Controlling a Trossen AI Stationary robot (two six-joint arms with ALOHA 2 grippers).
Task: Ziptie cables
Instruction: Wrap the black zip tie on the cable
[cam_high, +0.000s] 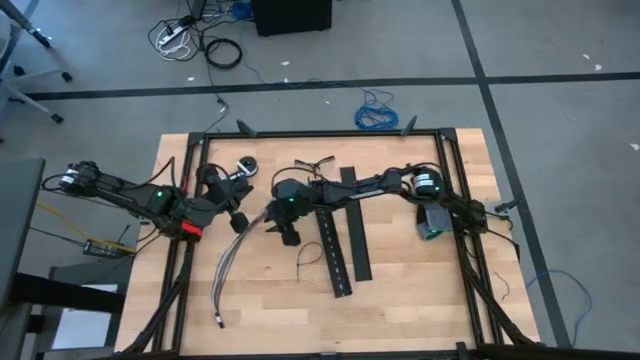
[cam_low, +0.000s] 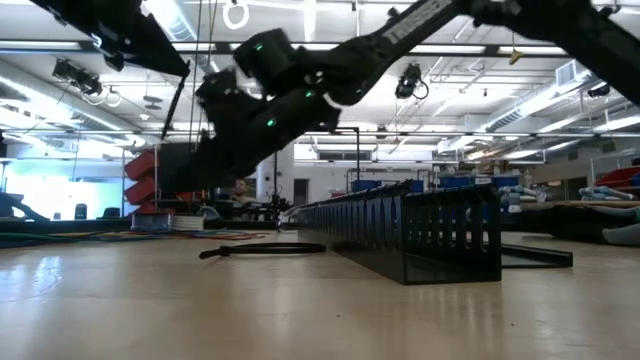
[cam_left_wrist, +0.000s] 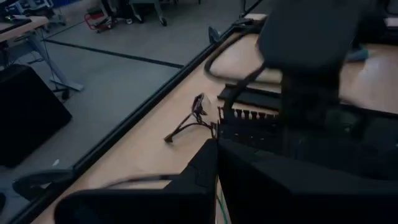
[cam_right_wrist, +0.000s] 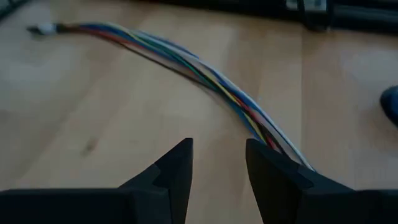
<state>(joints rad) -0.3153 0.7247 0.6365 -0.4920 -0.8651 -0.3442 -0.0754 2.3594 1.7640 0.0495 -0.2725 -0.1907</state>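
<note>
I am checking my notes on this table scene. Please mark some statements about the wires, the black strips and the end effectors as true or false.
1. The cables lie on the wooden table. True.
2. The right end effector is clamped on the cables. False: its fingers stand apart above the table, with the cables beside them.
3. The two perforated black strips are stacked on each other. False: they lie side by side.
4. The left end effector is near one end of the cables. True.
</note>
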